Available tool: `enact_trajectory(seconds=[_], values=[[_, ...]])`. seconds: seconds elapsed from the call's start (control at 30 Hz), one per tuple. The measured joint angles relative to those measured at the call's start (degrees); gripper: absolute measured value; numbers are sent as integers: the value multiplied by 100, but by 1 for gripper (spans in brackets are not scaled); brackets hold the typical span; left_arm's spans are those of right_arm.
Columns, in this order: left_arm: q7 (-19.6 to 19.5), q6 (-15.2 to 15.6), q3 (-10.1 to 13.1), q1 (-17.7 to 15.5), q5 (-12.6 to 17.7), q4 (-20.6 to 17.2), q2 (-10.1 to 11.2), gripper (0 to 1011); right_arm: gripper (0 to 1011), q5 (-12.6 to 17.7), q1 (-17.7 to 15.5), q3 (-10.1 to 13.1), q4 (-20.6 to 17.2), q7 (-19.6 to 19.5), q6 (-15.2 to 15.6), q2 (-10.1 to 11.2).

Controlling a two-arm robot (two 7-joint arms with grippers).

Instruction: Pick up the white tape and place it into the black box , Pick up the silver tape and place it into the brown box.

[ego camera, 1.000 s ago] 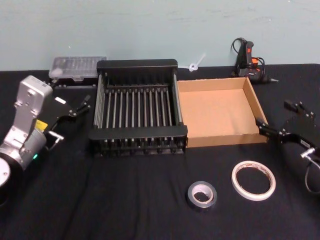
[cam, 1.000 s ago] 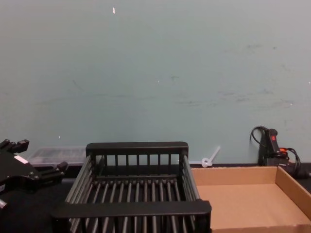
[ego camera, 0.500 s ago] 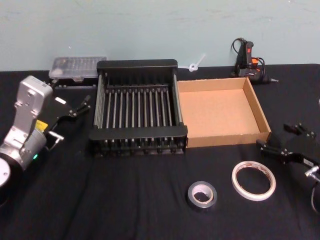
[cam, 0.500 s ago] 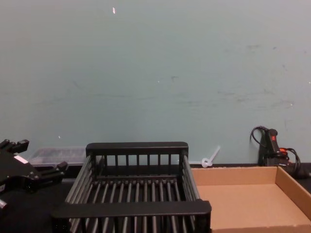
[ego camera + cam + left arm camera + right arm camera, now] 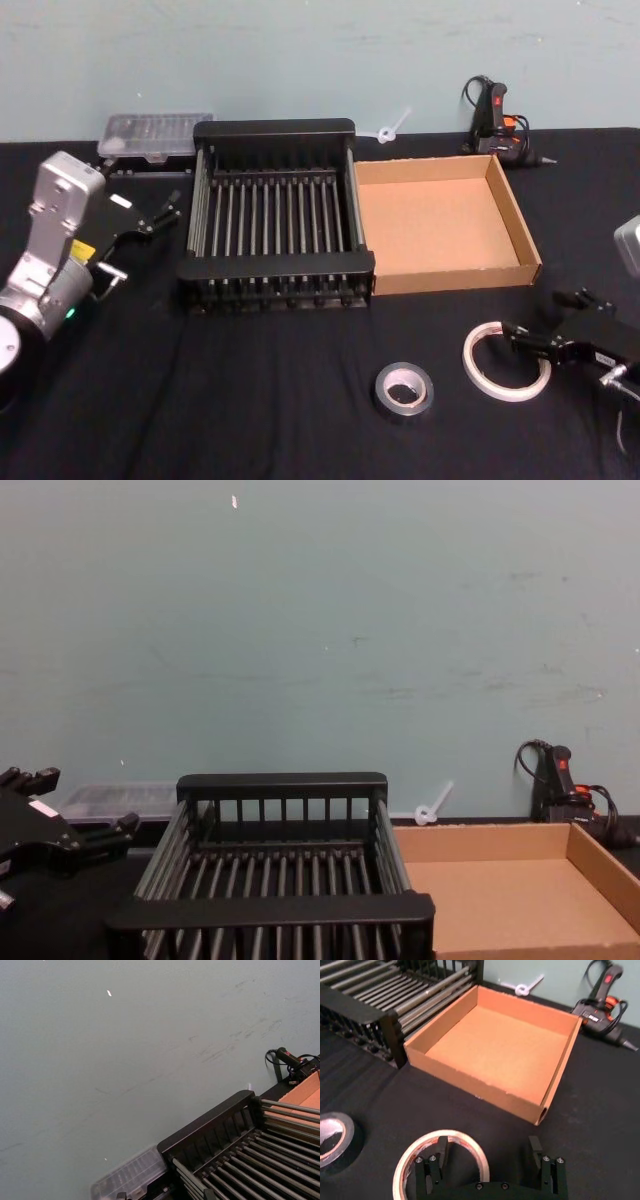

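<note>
Straddling the white tape's (image 5: 441, 1160) three-o'clock rim, the right end effector (image 5: 490, 1152) stands wide open, holding nothing. Light, stiff and thin, the roll should pinch across that band; the left end effector (image 5: 150, 213) idles, also open.

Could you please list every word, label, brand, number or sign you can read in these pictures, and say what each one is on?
No text can be read anywhere.
White tape: red and dark printed marks on its face, too blurred to read.
Left arm: a small yellow sticker, too small to read.
Left gripper: a small white label, too small to read.
Glue gun: a small red mark, no legible lettering.
</note>
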Motion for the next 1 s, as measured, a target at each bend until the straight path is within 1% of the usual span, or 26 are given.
enact_trajectory(seconds=[0.23,0.7,1.0], values=[[0,0,0,0,0,0,0,1001,1002,-100,32,-30,109,141,141,-60],[0,0,0,0,0,0,0,1001,1002,-234,62,-5,231,326,248,-196],[0,0,0,0,0,0,0,1001,1002,-268,61,41,276,374,272,-262]])
